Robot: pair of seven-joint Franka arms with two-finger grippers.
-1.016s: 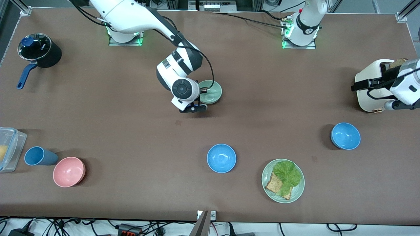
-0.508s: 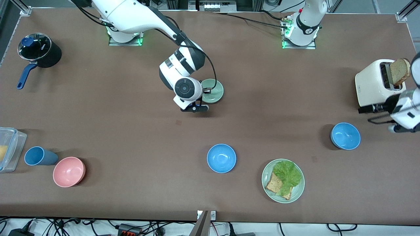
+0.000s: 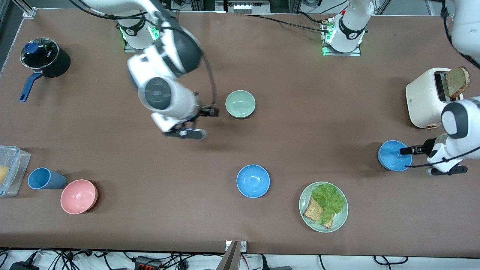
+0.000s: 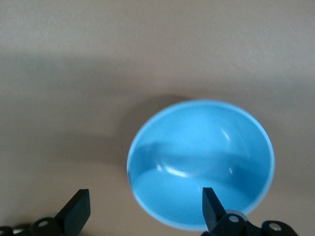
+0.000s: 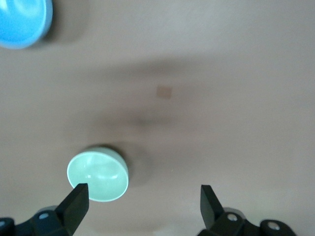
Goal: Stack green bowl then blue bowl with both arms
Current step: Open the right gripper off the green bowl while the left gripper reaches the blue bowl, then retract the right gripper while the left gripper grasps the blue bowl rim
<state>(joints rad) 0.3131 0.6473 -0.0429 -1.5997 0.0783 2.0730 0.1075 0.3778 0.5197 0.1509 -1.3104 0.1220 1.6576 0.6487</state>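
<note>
Left pincer point(image 4: 142, 216) spread over blue bowl point(image 3: 393, 155) (probably above it), right pincer point(image 5: 140, 209) spread beside green bowl point(image 3: 240, 104)

Brown matte surface point(image 3: 285, 123) fills the view, with soft shadows on it. Metal frame rails point(image 3: 22, 9) at the corners. Cables point(image 3: 67, 258) and a power strip point(image 3: 148, 262) lie along its near edge.

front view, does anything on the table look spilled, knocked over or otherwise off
No: the dark blue cup stands upright beside the pink bowl, at the right arm's end of the table. The green bowl and both blue bowls sit upright, and nothing looks spilled.
</note>
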